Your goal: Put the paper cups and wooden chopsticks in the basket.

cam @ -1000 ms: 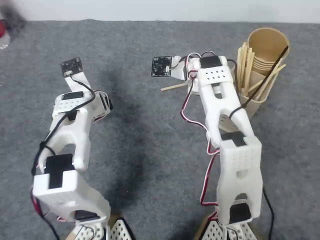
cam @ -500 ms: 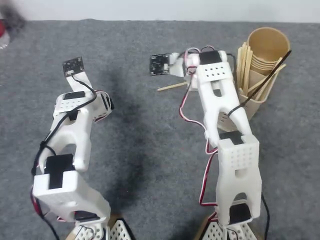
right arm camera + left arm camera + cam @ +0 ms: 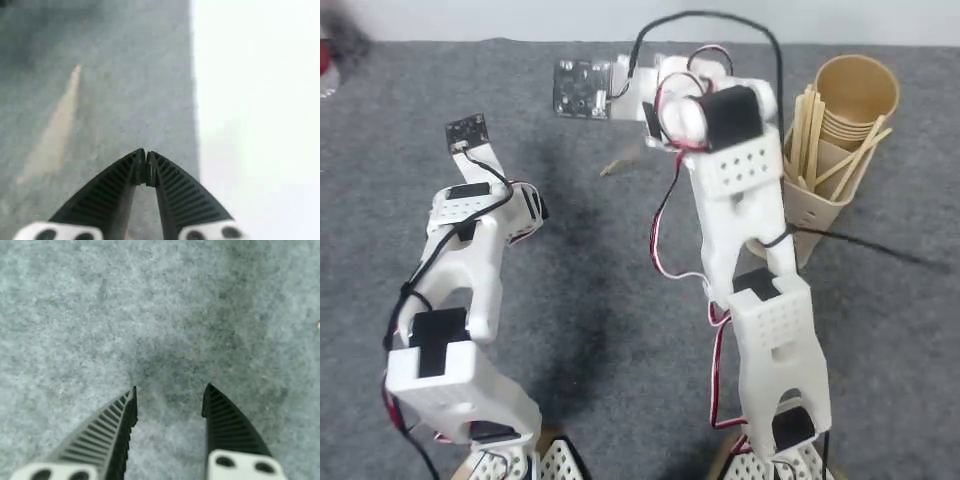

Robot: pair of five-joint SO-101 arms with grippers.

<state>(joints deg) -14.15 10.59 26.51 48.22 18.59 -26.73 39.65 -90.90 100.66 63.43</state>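
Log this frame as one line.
left gripper: open over carpet | right gripper: shut | loose chopstick: apart from its tips | basket: holds paper cups, chopsticks

A grey, felt-like mat (image 3: 590,300) covers the whole desk, its nap mottled light and dark. Along the mat's far edge runs a plain white wall (image 3: 470,18), meeting it in a straight line. At the mat's far left corner sits a small red object (image 3: 325,60), cut off by the frame and too blurred to identify.
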